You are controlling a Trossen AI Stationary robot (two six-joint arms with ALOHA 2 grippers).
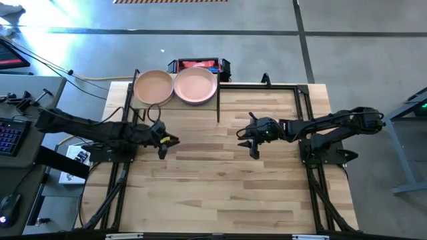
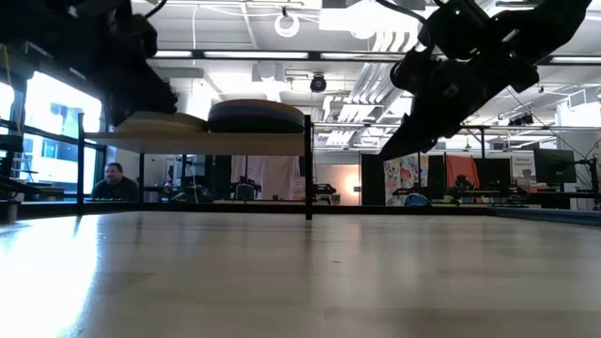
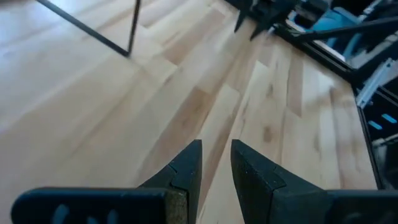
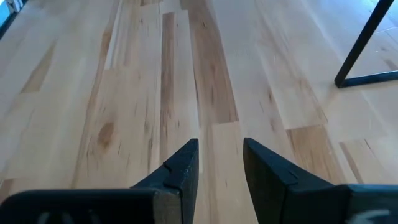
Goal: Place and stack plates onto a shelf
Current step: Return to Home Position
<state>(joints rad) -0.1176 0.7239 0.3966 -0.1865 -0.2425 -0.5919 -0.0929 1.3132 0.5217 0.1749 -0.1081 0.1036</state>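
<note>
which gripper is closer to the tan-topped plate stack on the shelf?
Left. The left gripper is over the table just off the shelf end holding the tan-topped plate stack; the right gripper is farther, past the shelf's other end.

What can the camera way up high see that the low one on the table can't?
Only the high view shows the top plates from above: a tan plate and a pinkish plate side by side, with a red thing behind them. Only the low view shows the shelf from the side, holding a pale stack and a dark stack, and a person sitting far behind. Both show the left gripper and right gripper above the table.
</note>
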